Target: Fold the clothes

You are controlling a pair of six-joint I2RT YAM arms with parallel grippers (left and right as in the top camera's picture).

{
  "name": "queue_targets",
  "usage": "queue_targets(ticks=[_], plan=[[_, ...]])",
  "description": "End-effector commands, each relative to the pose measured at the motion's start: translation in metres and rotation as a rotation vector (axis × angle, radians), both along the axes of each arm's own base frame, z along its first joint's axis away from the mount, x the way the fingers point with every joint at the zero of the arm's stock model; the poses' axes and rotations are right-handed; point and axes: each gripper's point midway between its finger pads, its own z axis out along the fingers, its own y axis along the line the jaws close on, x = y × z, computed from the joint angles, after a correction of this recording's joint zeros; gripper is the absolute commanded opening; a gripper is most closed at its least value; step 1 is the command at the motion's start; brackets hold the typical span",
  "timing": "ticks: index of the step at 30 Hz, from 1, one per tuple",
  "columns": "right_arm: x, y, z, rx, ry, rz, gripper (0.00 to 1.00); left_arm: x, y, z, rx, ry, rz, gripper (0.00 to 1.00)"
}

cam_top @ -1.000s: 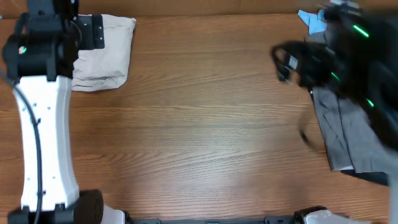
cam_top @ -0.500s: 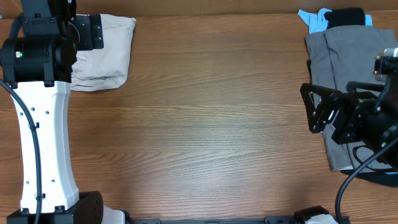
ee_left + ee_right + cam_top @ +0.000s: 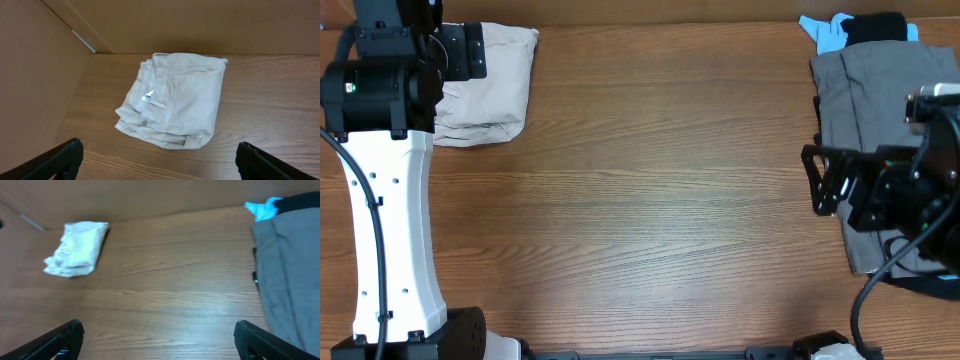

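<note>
The wooden table (image 3: 650,200) fills the overhead view. The white left arm (image 3: 390,230) runs up its 9 o'clock edge, its black head partly covering the clothes' left side. The black right arm (image 3: 910,190) sits at 3 o'clock, over the lower part of a grey garment (image 3: 865,100) that lies flat along that edge. The clothes (image 3: 495,85), a khaki piece, lie at 10 o'clock in a rumpled, folded bundle near the back wall. In the left wrist view the left gripper (image 3: 161,162) is released, fingers spread wide and holding nothing, the clothes ahead of it and apart. The right gripper (image 3: 160,340) is likewise released and bare. At 2 o'clock a black piece (image 3: 875,25) and a blue piece (image 3: 820,32) touch the grey garment's top edge. A white label (image 3: 145,98) shows on the clothes' waistband.
</note>
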Motion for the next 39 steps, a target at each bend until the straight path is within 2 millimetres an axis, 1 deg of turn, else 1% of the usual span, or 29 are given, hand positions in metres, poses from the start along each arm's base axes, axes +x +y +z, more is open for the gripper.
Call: queue_targets(ticks=[1, 3, 5, 9, 13, 17, 21, 25, 26, 27, 28, 33, 37, 39], plan=[[0.011, -0.019, 0.0, -0.048, -0.044, -0.095, 1.0, 0.002, -0.002, 0.0, -0.014, -0.006, 0.001, 1.0], [0.016, -0.025, 0.0, -0.047, -0.091, -0.12, 1.0, 0.002, -0.002, 0.0, -0.014, -0.006, 0.001, 1.0], [0.019, -0.029, -0.004, -0.035, -0.138, -0.139, 1.0, 0.002, -0.002, 0.0, -0.014, -0.006, 0.001, 1.0], [0.02, -0.031, -0.028, -0.018, -0.2, -0.152, 1.0, 0.002, -0.002, 0.0, -0.014, -0.006, 0.001, 1.0], [0.019, -0.034, -0.061, 0.008, -0.275, -0.154, 1.0, 0.002, -0.002, 0.0, -0.014, -0.006, 0.001, 1.0], [0.018, -0.023, -0.095, -0.02, -0.378, -0.031, 1.0, 0.002, -0.002, 0.0, -0.014, -0.006, 0.001, 1.0], [0.015, -0.022, -0.144, 0.002, -0.436, -0.017, 1.0, 0.002, -0.002, 0.0, -0.014, -0.006, 0.001, 1.0], [0.016, -0.023, -0.185, 0.003, -0.501, -0.024, 1.0, 0.002, -0.002, 0.0, -0.014, -0.006, 0.001, 1.0], [0.017, -0.023, -0.2, 0.003, -0.519, -0.024, 1.0, 0.002, -0.002, 0.0, -0.014, -0.006, 0.0, 1.0], [0.017, -0.023, -0.207, 0.004, -0.525, -0.024, 1.0, 0.002, -0.002, 0.0, -0.015, -0.006, 0.001, 1.0], [0.017, -0.023, -0.222, 0.004, -0.537, -0.024, 1.0, 0.002, -0.002, 0.0, -0.015, -0.006, 0.001, 1.0], [0.019, -0.028, -0.252, 0.042, -0.553, -0.066, 1.0, 0.002, -0.002, 0.0, -0.014, -0.006, 0.001, 1.0], [0.021, -0.03, -0.266, 0.072, -0.56, -0.092, 1.0, 0.002, -0.002, 0.0, -0.015, -0.006, 0.001, 1.0], [0.021, -0.03, -0.276, 0.081, -0.546, -0.096, 1.0, 0.002, -0.002, 0.0, -0.014, -0.006, 0.001, 1.0]])
